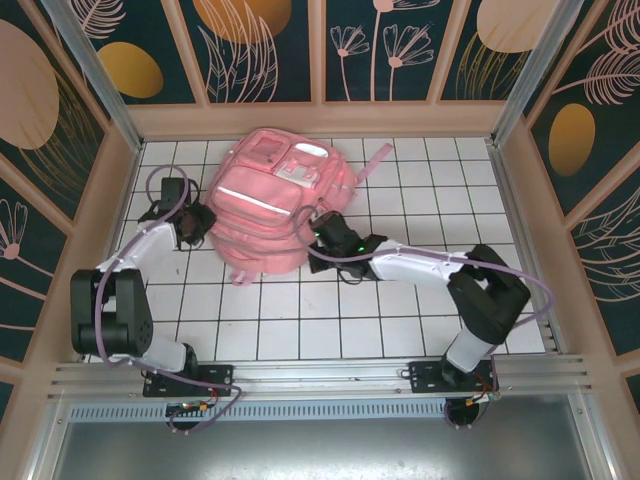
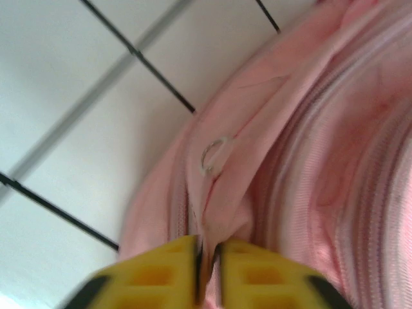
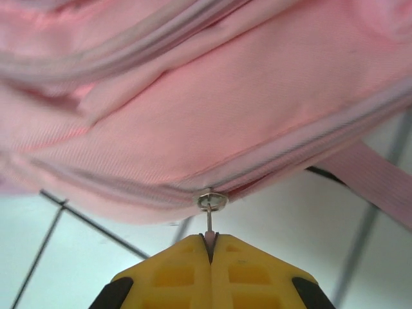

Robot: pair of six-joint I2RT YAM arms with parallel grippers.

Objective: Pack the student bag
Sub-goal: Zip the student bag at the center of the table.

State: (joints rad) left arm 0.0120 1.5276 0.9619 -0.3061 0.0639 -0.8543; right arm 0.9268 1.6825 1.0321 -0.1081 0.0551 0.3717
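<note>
The white tiled table (image 1: 430,300) stands inside leaf-patterned walls. Your student bag (image 1: 275,200) lies flat at far centre, with its long axis running from near-left to far-right. The left gripper (image 1: 200,222) is at the bag's left side, its fingers nearly together on a fabric pull tab (image 2: 209,212). The right gripper (image 1: 318,232) is at the near-right edge and pinches the metal zip pull (image 3: 210,219). From there the zip runs left-right.

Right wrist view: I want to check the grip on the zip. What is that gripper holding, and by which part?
The right gripper pinches the student bag by its zip pull tab, just below the metal ring.
</note>
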